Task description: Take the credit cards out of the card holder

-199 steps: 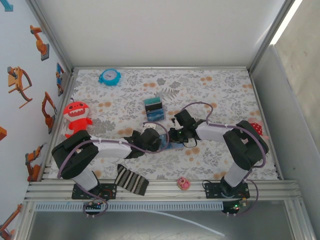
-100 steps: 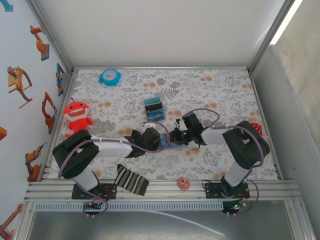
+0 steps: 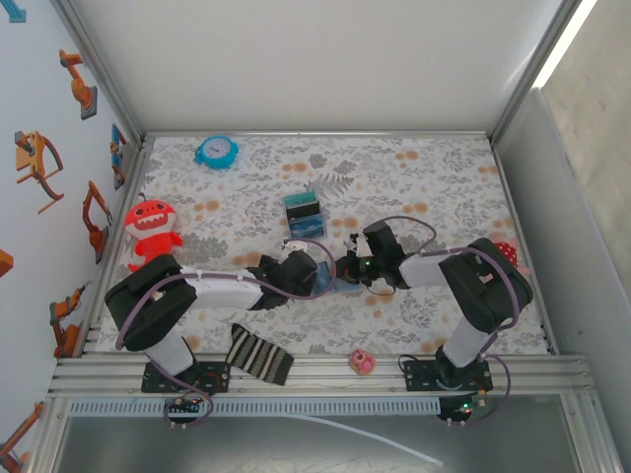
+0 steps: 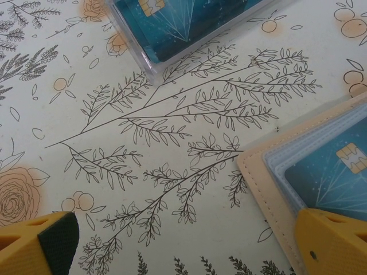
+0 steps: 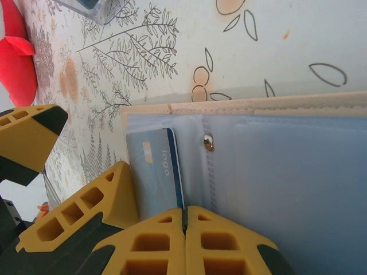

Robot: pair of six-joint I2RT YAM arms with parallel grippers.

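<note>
Tan at its stitched rim and pale blue inside, the card holder [image 5: 275, 172] lies open and flat on the flowered table cloth [image 4: 172, 143], right under the tips of both claws. As I read it, the job is partly done. Beyond the left claw [image 4: 183, 229], well apart from the holder, a clear tray [image 4: 135, 51] already has a teal card [image 4: 189, 23] in it. A credit card [image 5: 155, 172] with a chip sits in the holder's end sleeve, so at least one is left to draw out. I cannot tell how many more the other sleeves hide.

The right claw [image 5: 184, 215] has its yellow fingers pressed together with no gap. The card's dark edge runs straight into the seam between them, so I judge it is pinching that card by its edge. Most of the card is inside the sleeve. The left claw stands wide open and holds nothing. Its right finger [image 4: 332, 240] rests on the holder's near corner, which I take as pinning the holder down, and its left finger [image 4: 40, 240] is over bare cloth.
</note>
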